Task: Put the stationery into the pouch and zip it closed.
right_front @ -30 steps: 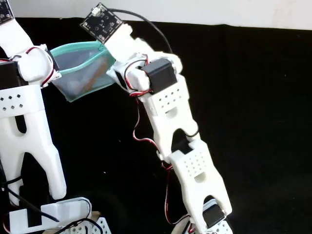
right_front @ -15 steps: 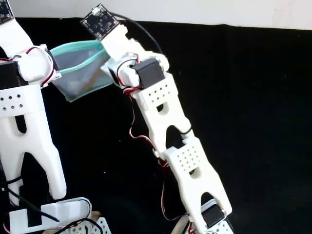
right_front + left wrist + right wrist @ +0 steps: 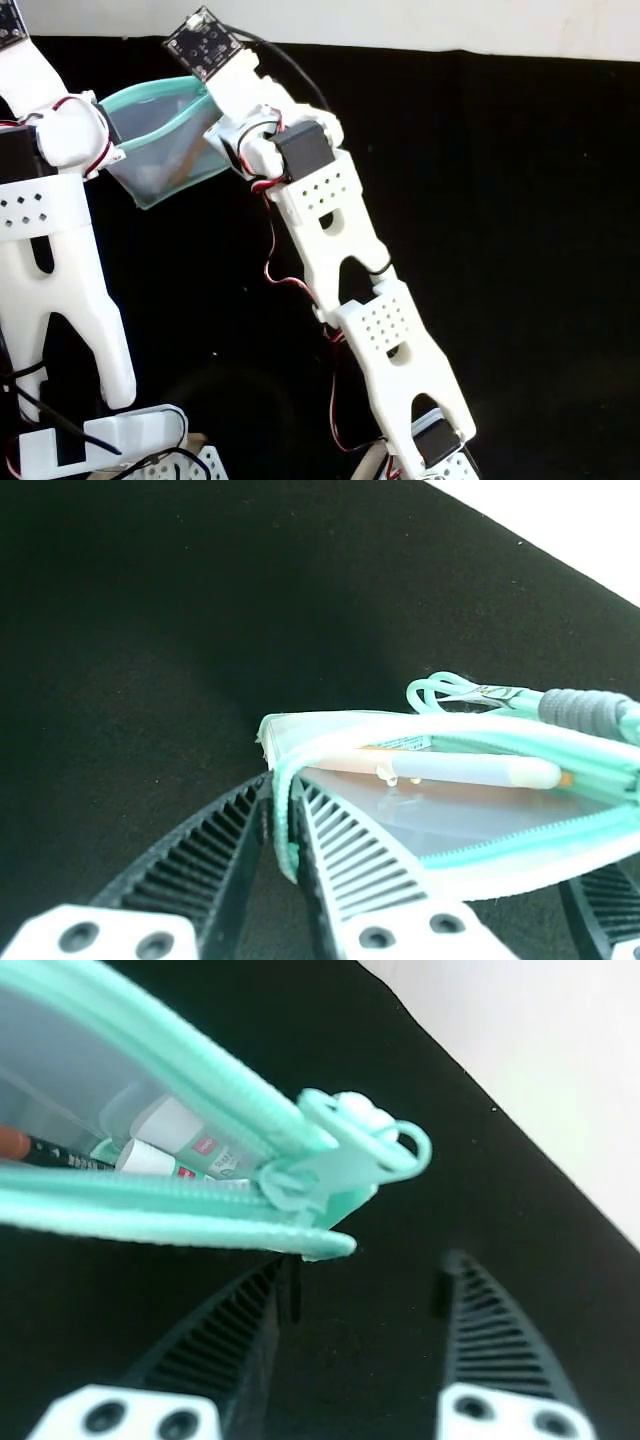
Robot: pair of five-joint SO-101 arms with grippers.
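The left jaws are closed: their ribbed pads [image 3: 345,865] clamp one end seam of the pouch [image 3: 480,825], and no other part of the pouch is gripped. The right jaws stand open at the opposite end, with their pads [image 3: 215,1335] well apart. The zipper pull [image 3: 370,1140] and its slider [image 3: 290,1178] sit just beyond the fingertips, not between them. Whether the pouch corner touches one pad cannot be told.

The pouch spans between the two sets of jaws and appears lifted over the black counter [image 3: 520,250]. Its mouth is open: the two zipper tracks [image 3: 130,1210] part from the slider toward the left jaws. The stationery is inside, including a white marker [image 3: 450,771] and a dark pen [image 3: 40,1150] lying close under the tracks.

Probable faults from this state:

1. Missed pull. If the right jaws close where they stand, they likely meet on air or on the pouch corner, since the pull lies past the tips.
2. Buckling. The slider has to travel toward the clamped end. With the slider end unsupported, the fabric probably folds instead of tensioning, and the slider stalls.
3. Seam slip. The left grip is on a narrow edge, so a sideways tug could pull it free and drop the pouch.
4. Snagging. A pen riding near the teeth could block the slider.
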